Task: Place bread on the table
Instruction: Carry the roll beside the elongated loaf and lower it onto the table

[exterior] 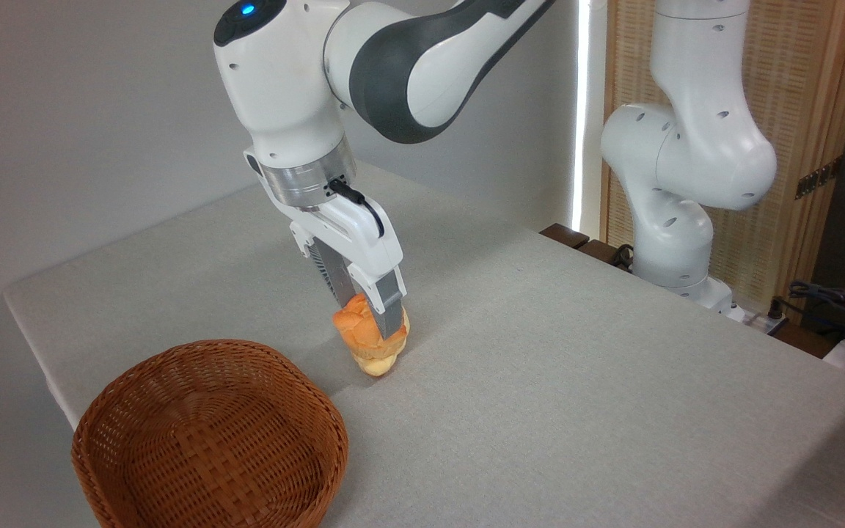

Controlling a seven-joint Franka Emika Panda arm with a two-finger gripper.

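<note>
The bread (364, 339), a small orange-golden knobbly bun, is between the fingers of my gripper (375, 323), which is almost fully open. The bun is tilted, its pale lower end touching or almost touching the grey cloth table (576, 367) just right of the basket. One grey finger (389, 308) crosses the front of the bun; the other is partly hidden behind it.
A round brown wicker basket (210, 433) stands at the front left, with nothing visible inside. The arm's white base (675, 220) rises at the back right edge. Cables and dark gear (840, 308) lie off the table's right side.
</note>
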